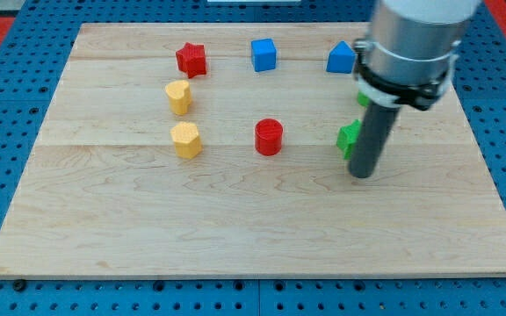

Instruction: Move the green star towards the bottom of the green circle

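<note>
The green star (349,139) lies at the view's right of the board, partly hidden behind my rod; its left half shows. My tip (361,173) rests on the board just below and to the right of it, touching or nearly touching it. The green circle (360,98) is above the star, almost wholly hidden by the arm; only a sliver shows.
A red cylinder (269,137) stands left of the star. A blue block (340,57) and a blue cube (263,53) sit near the top edge. A red star (191,59), a yellow heart (178,96) and a yellow block (185,140) are at the left.
</note>
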`<action>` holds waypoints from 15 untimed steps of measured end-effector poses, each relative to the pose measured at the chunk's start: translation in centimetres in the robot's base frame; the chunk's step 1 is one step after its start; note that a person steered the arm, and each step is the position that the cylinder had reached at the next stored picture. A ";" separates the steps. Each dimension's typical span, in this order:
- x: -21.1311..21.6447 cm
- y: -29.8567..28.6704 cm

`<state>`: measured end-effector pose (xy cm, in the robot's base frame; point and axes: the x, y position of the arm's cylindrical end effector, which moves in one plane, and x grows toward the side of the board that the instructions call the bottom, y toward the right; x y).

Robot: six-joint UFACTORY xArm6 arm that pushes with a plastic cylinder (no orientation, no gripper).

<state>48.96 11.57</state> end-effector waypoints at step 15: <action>-5.6 0.1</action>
